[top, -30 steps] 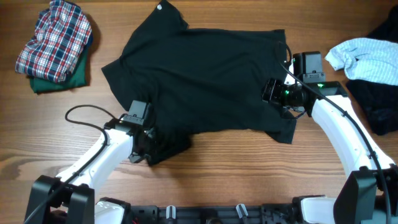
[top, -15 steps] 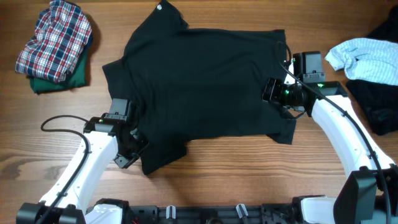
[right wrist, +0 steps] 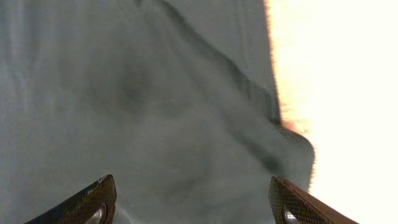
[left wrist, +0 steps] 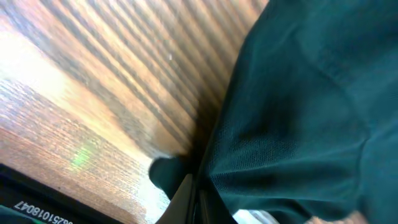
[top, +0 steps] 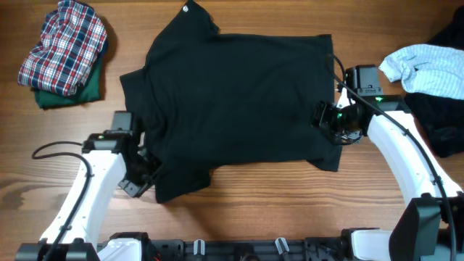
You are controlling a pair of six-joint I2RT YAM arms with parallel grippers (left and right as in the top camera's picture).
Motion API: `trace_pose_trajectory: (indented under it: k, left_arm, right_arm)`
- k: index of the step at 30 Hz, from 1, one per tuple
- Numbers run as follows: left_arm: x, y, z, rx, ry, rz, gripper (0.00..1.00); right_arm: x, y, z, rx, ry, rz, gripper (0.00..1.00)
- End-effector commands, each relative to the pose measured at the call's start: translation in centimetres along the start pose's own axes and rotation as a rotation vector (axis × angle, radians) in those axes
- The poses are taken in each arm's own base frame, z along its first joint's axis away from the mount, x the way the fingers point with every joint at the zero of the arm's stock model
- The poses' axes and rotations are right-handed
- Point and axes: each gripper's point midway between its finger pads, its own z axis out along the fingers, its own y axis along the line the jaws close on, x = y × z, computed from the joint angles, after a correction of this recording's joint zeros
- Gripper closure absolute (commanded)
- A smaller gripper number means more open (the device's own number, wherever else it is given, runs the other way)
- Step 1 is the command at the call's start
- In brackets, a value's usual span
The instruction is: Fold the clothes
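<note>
**A:** Since the black T-shirt (top: 232, 94) takes up the middle of the table (top: 239, 185), how's it look rn?

**B:** Mostly flat, a few soft wrinkles, tiny white print at the far tip, near-left corner bunched. The left gripper (left wrist: 193, 190) is pressed together, pinching that corner. The right gripper (right wrist: 189, 196) is spread wide over the right edge.

**A:** Other clothes?

**B:** The plaid one (top: 61, 43) sits on the green one (top: 72, 94) far left. The light blue one (top: 424, 65) + dark one (top: 442, 123) are far right.
</note>
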Motion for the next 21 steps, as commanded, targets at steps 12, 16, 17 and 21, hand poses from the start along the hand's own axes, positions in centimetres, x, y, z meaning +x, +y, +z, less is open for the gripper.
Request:
trace_pose_trajectory:
  k: [12,16,17,21]
  left_arm:
    - [-1.5,-1.1,-1.0,0.062,-0.045,0.032,0.96]
    - [-1.8,-1.4,-1.1,0.075,-0.056,0.034,0.96]
    - [-1.8,-1.5,-1.1,0.077,-0.058,0.035,0.96]
    - [-1.9,-1.6,-1.1,0.083,-0.064,0.035,0.96]
  right_arm:
    - [4.4,-4.4,-1.0,0.186,0.147,0.195,0.33]
    - [5.5,-4.7,-0.1,0.184,0.176,0.213,0.38]
    - [6.0,-4.7,0.3,0.176,0.186,0.224,0.39]
    - [6.6,-4.2,1.9,0.122,0.187,0.229,0.45]
